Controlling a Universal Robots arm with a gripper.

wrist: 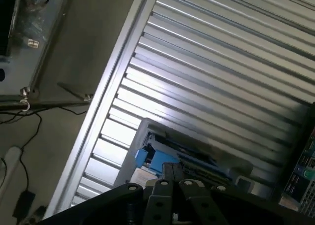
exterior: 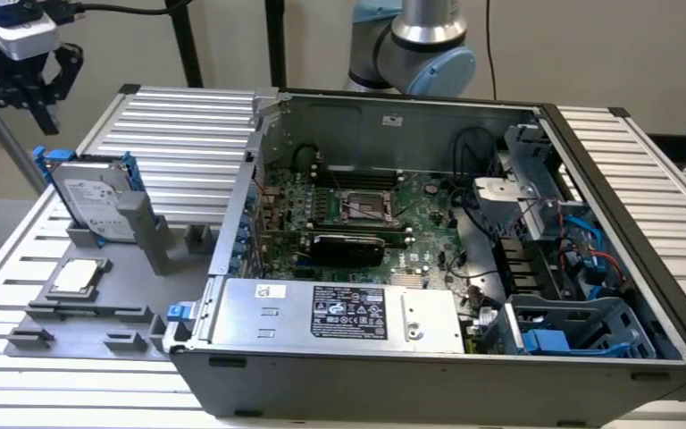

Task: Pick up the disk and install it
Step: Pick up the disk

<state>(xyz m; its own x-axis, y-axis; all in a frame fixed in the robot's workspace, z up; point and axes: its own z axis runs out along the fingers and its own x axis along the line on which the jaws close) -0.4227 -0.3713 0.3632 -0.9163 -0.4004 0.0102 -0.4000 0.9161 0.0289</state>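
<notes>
Blue plastic frames the disk [exterior: 90, 198], which is seen standing on edge in a grey fixture [exterior: 140, 234] on the exterior view's left, well apart from the open computer case [exterior: 439, 386]. Nothing of the task is judged to be done. The disk is not yet lifted, and the blue-grey drive cage [exterior: 581, 329] at the case's near corner, on the exterior view's right, appears to be without a drive. The gripper [exterior: 28, 94] is held above the disk and apart from it, and no object is seen in it. It is closed. In the wrist view the disk [wrist: 160, 161] is seen close beyond the gripper [wrist: 172, 188].

The work is laid out on a ribbed aluminium table [exterior: 182, 121] built of slotted profiles, which reflects the light strongly. A small square chip [exterior: 78, 275] is laid flat in the same fixture, near the disk. Inside the case a green motherboard [exterior: 367, 210] and a silver power supply [exterior: 343, 313] with a black label are exposed. The arm's base [exterior: 421, 40] is set behind the case, against a pale wall. Beside the table's edge a floor [wrist: 74, 62] with loose cables is shown.
</notes>
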